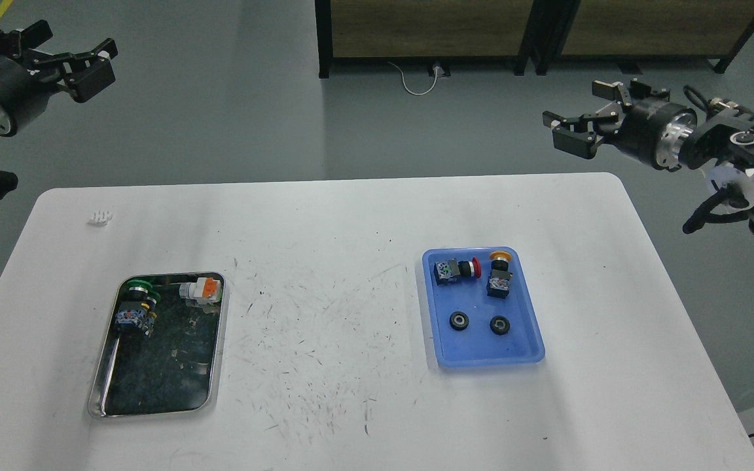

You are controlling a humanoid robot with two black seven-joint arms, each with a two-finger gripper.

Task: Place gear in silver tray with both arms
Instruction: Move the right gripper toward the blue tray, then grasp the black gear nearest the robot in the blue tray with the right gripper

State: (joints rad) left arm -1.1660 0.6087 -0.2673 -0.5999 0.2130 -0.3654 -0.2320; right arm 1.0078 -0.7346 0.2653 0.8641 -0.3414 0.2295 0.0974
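The silver tray point(110, 400) lies at the left of the white table and holds a green-capped push button point(136, 306) and a small orange and white part point(201, 290). Two small black gears point(459, 321) point(499, 324) lie in the blue plastic tray point(521, 350) at the right. My left gripper point(68, 55) is open and empty, high beyond the table's far left corner. My right gripper point(580, 111) is open and empty, high beyond the table's far right edge, pointing left.
The blue tray also holds a red-capped button point(457, 269) and a yellow-capped button point(500, 273). A small white part point(101, 216) lies near the table's far left corner. A dark shelf frame point(429, 39) stands on the floor behind the table.
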